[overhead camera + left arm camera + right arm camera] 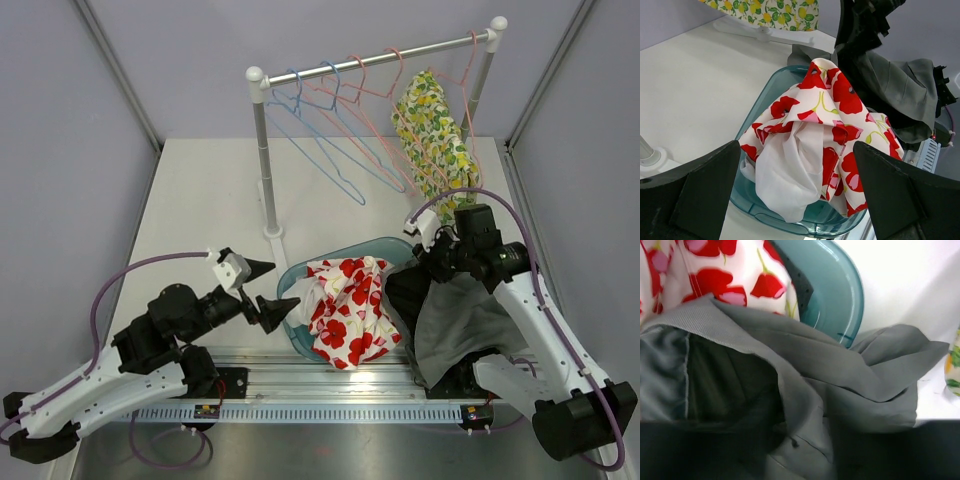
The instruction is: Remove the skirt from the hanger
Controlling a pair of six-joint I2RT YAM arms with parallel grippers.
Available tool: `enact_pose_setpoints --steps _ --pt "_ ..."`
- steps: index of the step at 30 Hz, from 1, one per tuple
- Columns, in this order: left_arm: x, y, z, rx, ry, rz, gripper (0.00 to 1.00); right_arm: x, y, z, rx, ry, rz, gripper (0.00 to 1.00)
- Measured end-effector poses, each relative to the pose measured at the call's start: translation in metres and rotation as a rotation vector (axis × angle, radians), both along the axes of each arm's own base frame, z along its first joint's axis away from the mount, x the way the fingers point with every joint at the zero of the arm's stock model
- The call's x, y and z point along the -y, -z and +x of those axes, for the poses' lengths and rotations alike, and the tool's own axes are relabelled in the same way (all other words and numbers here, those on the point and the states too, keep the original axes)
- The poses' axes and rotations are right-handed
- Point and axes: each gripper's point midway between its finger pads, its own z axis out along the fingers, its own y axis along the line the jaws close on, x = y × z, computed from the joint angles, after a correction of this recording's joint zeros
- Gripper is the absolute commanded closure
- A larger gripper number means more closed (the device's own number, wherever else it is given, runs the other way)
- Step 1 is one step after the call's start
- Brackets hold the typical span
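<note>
A lemon-print skirt (432,130) hangs on a pink hanger at the right end of the rack rail (370,57); its hem shows in the left wrist view (775,12). My right gripper (425,268) is shut on a grey skirt (465,320), which hangs from the gripper beside the basin and fills the right wrist view (840,385), hiding the fingers. My left gripper (283,285) is open and empty, its jaws wide apart just left of the teal basin (295,340) and pointing at the red-flowered garment (825,115) in it.
Several empty blue and pink hangers (330,130) hang on the rail. The rack's left pole (266,160) and foot stand behind the basin (765,95). The flowered garment (345,305) spills over the basin's front rim. Grey walls close in both sides.
</note>
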Motion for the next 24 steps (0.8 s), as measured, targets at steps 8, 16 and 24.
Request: enact_pose_setpoints --steps 8,16,24 --pt "0.022 -0.004 -0.011 0.134 0.161 0.06 0.01 -0.001 -0.033 -0.008 0.01 -0.054 -0.002 1.0" --pt "0.071 -0.049 -0.003 0.415 0.355 0.198 0.01 -0.032 -0.244 -0.056 0.459 -0.339 0.205 1.0" --pt "0.143 -0.129 0.024 0.642 0.442 0.169 0.01 -0.067 -0.288 -0.107 0.413 -0.607 0.425 1.0"
